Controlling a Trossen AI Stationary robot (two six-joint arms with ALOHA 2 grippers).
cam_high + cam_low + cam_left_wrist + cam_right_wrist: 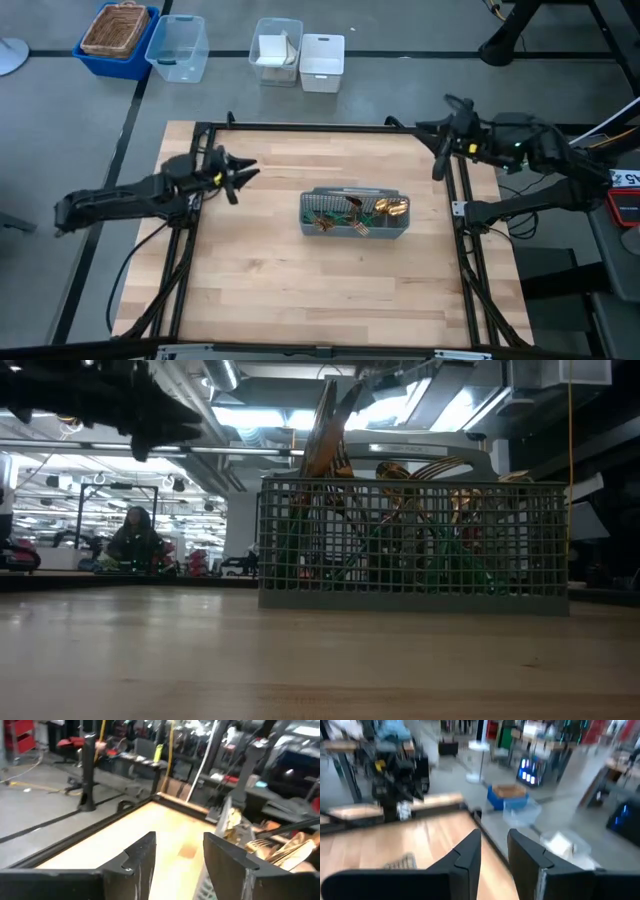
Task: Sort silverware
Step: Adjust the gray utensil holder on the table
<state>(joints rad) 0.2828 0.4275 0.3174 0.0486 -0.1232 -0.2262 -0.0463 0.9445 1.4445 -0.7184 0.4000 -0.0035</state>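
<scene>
The silverware (368, 210), gold pieces with teal-green handles, stands in the grey mesh caddy (355, 214) at the middle of the table; its gold tips (400, 465) stick up above the caddy's rim, and some show in the left wrist view (272, 847). My left gripper (243, 172) hovers open over the table's left part, left of the caddy, holding nothing (180, 855). My right gripper (440, 165) hangs open near the table's far right corner, also holding nothing (495, 850).
Beyond the table's far edge stand a blue bin with a wicker basket (117, 35), a clear tub (178, 47) and two white containers (298, 55). A black frame (300, 128) runs along the table's edges. Bare wood lies in front of the caddy.
</scene>
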